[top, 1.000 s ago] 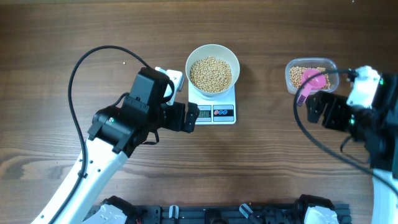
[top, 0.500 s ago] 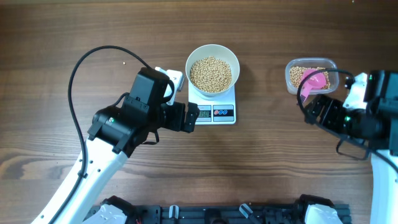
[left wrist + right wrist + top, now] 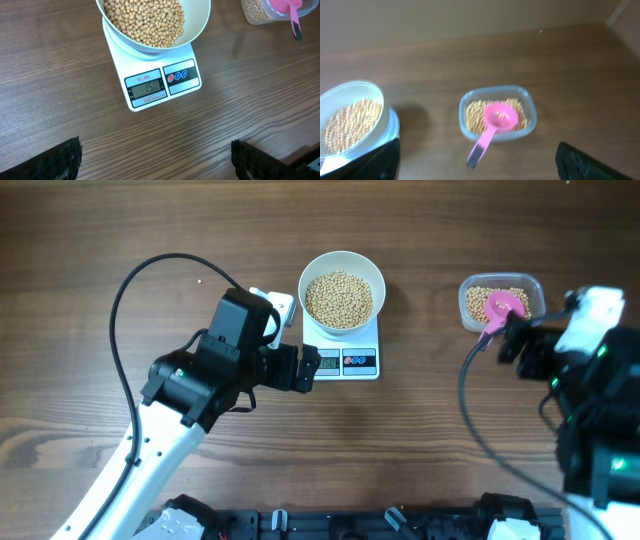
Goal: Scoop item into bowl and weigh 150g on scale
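The white bowl [image 3: 342, 254] stands on the scale [image 3: 360, 362], filled with tan beans [image 3: 340, 298]. The left wrist view shows the bowl [image 3: 197, 30], its beans [image 3: 145, 20], and the scale [image 3: 115, 45] with 150 on its display. My left gripper [image 3: 310, 368] hovers just front-left of the scale, open and holding nothing [image 3: 156, 160]. My right gripper [image 3: 510, 345] is open and holding nothing just in front of a clear tub [image 3: 468, 292], which holds more beans. A pink scoop [image 3: 503, 308] rests in the tub. The right wrist view shows the scoop [image 3: 499, 116] with its handle over the near rim.
The tub [image 3: 530, 107] sits at the table's right, and the bowl [image 3: 375, 92] is at that view's left edge. A black cable [image 3: 150, 275] loops over the left arm, and another [image 3: 480, 410] runs beside the right arm. Arm mounts line the table's front edge.
The right arm has shifted and turned near the tub, its gripper staying open. The scoop stays in the tub. The left arm, bowl and scale have not moved.
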Motion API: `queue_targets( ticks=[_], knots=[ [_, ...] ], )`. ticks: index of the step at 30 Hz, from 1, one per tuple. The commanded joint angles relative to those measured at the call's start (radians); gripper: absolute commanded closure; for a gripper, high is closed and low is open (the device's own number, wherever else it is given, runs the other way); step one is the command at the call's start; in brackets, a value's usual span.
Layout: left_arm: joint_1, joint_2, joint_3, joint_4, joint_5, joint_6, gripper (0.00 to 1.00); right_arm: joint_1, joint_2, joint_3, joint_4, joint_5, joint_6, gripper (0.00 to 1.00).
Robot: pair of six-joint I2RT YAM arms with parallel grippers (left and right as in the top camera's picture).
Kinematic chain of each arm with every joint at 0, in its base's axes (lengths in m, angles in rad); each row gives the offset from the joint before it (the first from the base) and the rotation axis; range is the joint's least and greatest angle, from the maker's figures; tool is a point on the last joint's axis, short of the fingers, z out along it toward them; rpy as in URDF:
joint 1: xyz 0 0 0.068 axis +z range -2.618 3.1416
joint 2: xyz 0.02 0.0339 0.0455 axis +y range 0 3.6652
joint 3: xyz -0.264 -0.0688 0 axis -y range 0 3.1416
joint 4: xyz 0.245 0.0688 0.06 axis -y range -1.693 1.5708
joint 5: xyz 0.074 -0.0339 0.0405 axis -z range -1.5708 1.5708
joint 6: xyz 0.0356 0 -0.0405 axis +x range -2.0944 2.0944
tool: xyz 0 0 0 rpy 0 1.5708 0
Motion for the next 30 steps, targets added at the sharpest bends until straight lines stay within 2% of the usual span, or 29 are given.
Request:
queue_targets(
  ticks=[1, 3, 7, 15, 19, 24, 28, 30],
  knots=[
    [-0.005, 0.002, 0.005, 0.002, 0.009, -0.002, 0.0, 0.077, -0.173, -0.229, 0.21, 0.013, -0.087, 0.0],
    [-0.005, 0.002, 0.005, 0.002, 0.009, -0.002, 0.0, 0.113, -0.281, -0.387, 0.363, 0.014, -0.121, 0.0],
    [-0.005, 0.002, 0.005, 0.002, 0.009, -0.002, 0.0, 0.115, -0.408, -0.58, 0.556, 0.013, -0.109, 0.0],
    [-0.005, 0.002, 0.005, 0.002, 0.009, -0.002, 0.0, 0.115, -0.703, -0.829, 0.732, -0.006, -0.113, 0.0],
    [-0.005, 0.002, 0.005, 0.002, 0.009, -0.002, 0.0, 0.115, -0.794, -0.896, 0.745, -0.018, -0.11, 0.0],
    [-0.005, 0.002, 0.005, 0.002, 0.009, -0.002, 0.0, 0.153, -0.8, -0.942, 0.768, 0.003, -0.113, 0.0],
    [-0.005, 0.002, 0.005, 0.002, 0.009, -0.002, 0.0, 0.157, -0.8, -0.941, 0.745, 0.014, -0.114, 0.0],
    [-0.005, 0.002, 0.005, 0.002, 0.009, -0.002, 0.0, 0.157, -0.8, -0.941, 0.677, 0.017, -0.113, 0.0]
  ],
)
